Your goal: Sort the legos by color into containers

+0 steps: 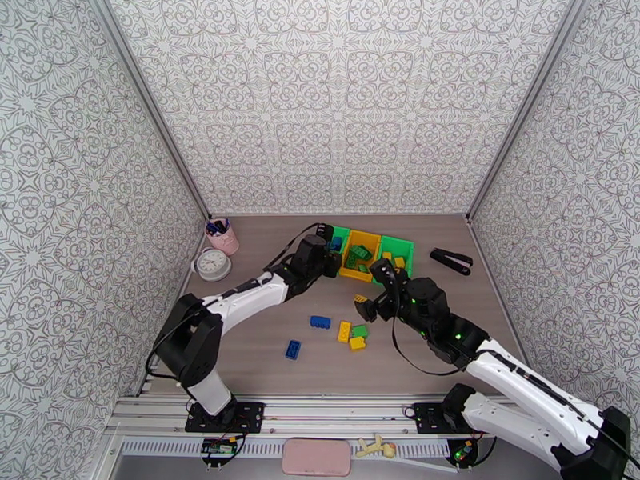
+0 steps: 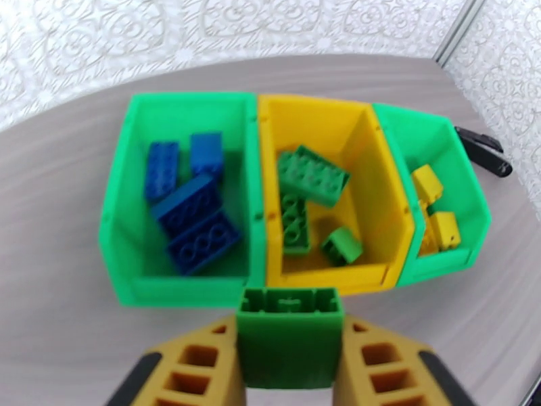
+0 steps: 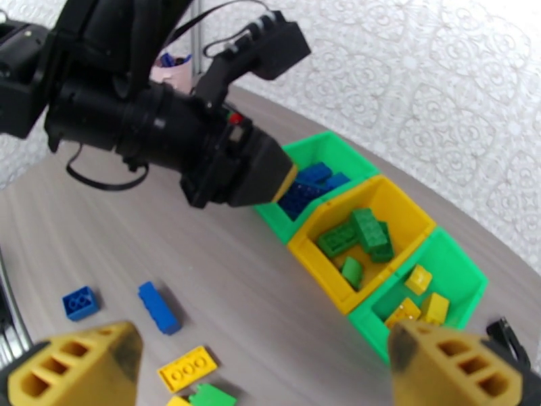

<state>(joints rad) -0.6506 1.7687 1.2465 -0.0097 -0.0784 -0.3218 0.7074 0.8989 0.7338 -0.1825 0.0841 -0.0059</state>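
My left gripper (image 2: 289,360) is shut on a green lego (image 2: 289,336), held just in front of the near rim of the containers, at the seam between the left green bin (image 2: 182,101) and the yellow bin (image 2: 379,191). Blue legos (image 2: 193,211) lie in the left bin, green ones (image 2: 311,174) in the yellow bin, yellow ones (image 2: 439,228) in the right green bin (image 2: 433,126). My right gripper (image 3: 267,373) hangs open above the table. Below it lie loose legos: a blue one (image 3: 159,307), a yellow one (image 3: 188,368), a green one (image 3: 213,395).
A pink pen cup (image 1: 224,236) and a round white dial (image 1: 213,264) stand at the back left. A black stapler (image 1: 452,260) lies right of the bins. Two blue bricks (image 1: 321,322) (image 1: 294,350) sit mid-table. Patterned walls close three sides.
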